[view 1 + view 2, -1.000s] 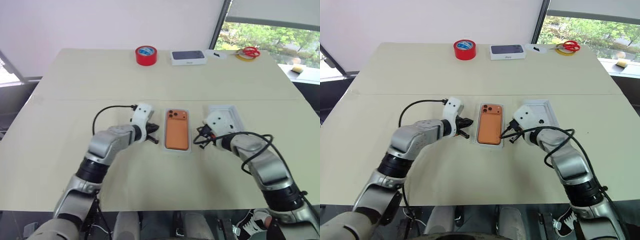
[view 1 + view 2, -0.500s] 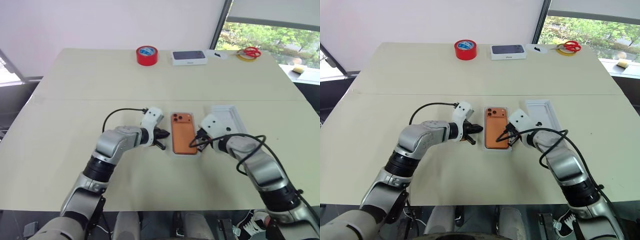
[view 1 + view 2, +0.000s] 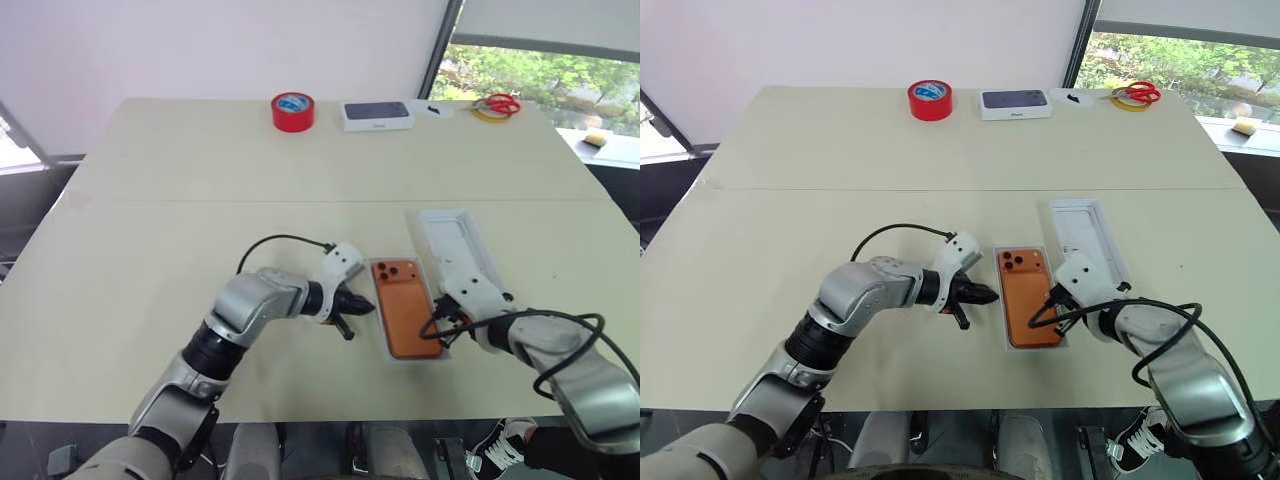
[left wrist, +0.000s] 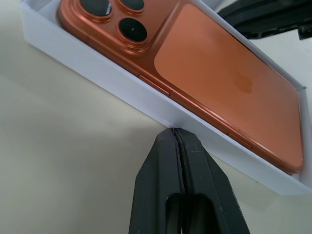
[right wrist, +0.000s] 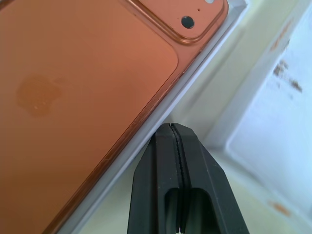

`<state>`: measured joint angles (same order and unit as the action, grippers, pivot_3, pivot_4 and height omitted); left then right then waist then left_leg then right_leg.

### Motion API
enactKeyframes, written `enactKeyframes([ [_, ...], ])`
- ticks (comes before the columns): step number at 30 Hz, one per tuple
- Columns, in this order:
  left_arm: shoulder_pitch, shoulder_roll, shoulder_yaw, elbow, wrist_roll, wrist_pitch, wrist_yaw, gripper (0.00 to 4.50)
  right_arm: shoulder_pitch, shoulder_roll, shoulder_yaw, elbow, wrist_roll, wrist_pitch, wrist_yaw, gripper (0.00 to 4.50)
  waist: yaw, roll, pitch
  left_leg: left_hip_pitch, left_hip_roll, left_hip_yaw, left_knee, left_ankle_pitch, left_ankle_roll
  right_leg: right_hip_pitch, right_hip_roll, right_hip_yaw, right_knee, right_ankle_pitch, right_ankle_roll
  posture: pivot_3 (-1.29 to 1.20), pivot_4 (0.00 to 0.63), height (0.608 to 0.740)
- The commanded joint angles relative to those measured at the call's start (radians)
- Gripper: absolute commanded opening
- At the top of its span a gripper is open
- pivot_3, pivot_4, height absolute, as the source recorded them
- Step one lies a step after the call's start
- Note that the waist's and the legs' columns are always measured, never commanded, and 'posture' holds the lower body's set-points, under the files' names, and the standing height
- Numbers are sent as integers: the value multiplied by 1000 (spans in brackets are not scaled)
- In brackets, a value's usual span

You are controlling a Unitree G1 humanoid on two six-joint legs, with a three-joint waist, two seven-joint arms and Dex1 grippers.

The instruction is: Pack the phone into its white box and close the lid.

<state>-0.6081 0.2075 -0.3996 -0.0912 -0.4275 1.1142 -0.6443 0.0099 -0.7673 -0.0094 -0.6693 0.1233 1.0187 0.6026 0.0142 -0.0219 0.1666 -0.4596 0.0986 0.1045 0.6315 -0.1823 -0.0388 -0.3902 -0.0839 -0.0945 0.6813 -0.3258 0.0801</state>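
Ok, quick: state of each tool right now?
Left tool: closed, holding nothing, tips at the white box wall.
Right tool: closed, holding nothing.

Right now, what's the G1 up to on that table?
It's packing a phone. The phone lies back-up inside the white box. Both pincers are shut, one at each long side of the box: the left pincer at its left wall, the right pincer at its right wall. The lid lies open-side up beside the box, not yet on.
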Motion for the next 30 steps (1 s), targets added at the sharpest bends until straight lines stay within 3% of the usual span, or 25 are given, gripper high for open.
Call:
enactKeyframes([
  [1,-4,-27,-18,-47,-34,-4,-33,39,23,-15,-23,-60,34,-12,22,0,-1,0,0,0,0,0,0,0,0,0,0,0,0,0,0,0,150,730],
  [12,21,90,98,-92,-50,-13,-61,39,107,-131,-256,33,96,-105,137,0,-4,0,0,0,0,0,0,0,0,0,0,0,0,0,0,0,150,730],
  [15,27,135,147,-99,-52,-64,-74,0,23,-151,-307,63,164,-76,176,876,-5,1,0,1,1,0,0,0,0,0,1,1,0,0,0,0,150,730],
  [20,48,185,166,-106,-32,-203,-119,0,-251,-62,-252,185,211,83,68,3488,-3,1,0,1,1,0,0,0,0,0,1,1,0,0,0,0,150,730],
  [21,55,196,160,-110,-24,-224,-127,0,-337,-17,-232,245,213,151,31,3488,14,1,0,1,1,0,0,0,0,0,1,1,0,0,0,0,150,730],
  [24,77,225,140,-137,-3,-284,-152,0,-527,62,-170,396,198,307,-52,3488,-4,3,1,0,0,2,2,0,0,-1,0,2,1,1,-1,0,150,730],
  [30,150,278,134,-216,31,-455,-219,0,-710,131,-101,660,157,361,-148,3488,1,4,1,0,1,3,-1,0,0,-3,1,2,1,1,-1,0,150,730],
])
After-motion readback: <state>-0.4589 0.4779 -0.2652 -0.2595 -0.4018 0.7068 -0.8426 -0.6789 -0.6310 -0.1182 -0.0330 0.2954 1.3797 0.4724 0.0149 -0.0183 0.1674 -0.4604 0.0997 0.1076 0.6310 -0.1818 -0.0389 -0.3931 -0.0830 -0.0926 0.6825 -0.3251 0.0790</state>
